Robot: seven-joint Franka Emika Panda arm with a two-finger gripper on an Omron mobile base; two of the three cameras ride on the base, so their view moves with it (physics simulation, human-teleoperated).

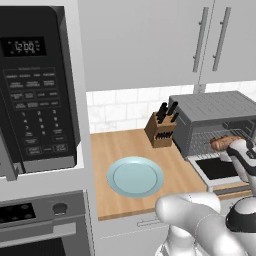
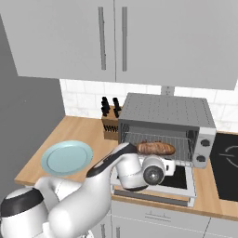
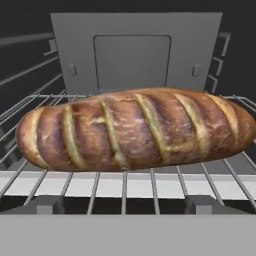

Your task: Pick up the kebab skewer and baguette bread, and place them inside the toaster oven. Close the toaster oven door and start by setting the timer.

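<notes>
Baguette bread (image 3: pixel 135 129) lies crosswise on the wire rack (image 3: pixel 125 182) inside the toaster oven (image 2: pixel 167 123), whose toaster oven door (image 2: pixel 179 179) hangs folded down and open over the wooden surface (image 1: pixel 125 147). The arm's hand sits just in front of the opening, facing the loaf; whether the pincer is spread or pressed together I cannot tell. A pale blue plate (image 1: pixel 135 176) and a knife block (image 1: pixel 162 127) stand left of the oven.

Base views flank toaster oven (image 2: pixel 165 128); hand view close inside, apparently level.
</notes>
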